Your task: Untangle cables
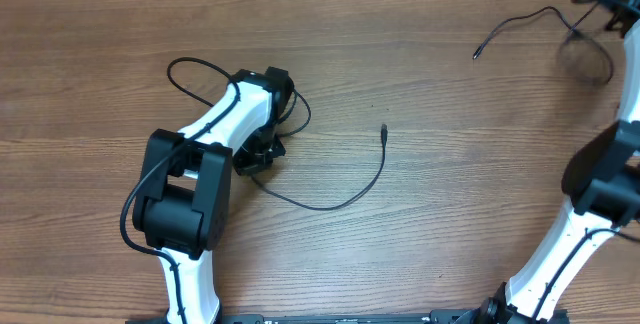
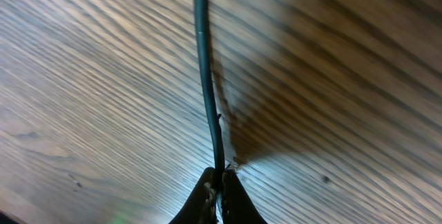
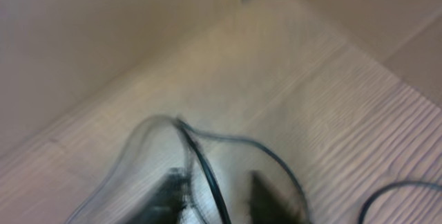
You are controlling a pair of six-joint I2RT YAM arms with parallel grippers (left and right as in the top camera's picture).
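Left gripper, right gripper, two cables

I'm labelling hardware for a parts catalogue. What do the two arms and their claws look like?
The left arm and right arm have white tubular links joined by boxy black joint housings, with a thin black wire running along each white link. The left claw and right claw are black. No markings are visible.

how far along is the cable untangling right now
Done: the two thin black plug-tipped cords look separated: the mid-table cord and the far-right cord are well apart. In hand: the left fingers pinch the mid-table cord; the far-right cord loops by the right fingers, blurred, grip unclear. Left: both curl in loops, neither laid straight.
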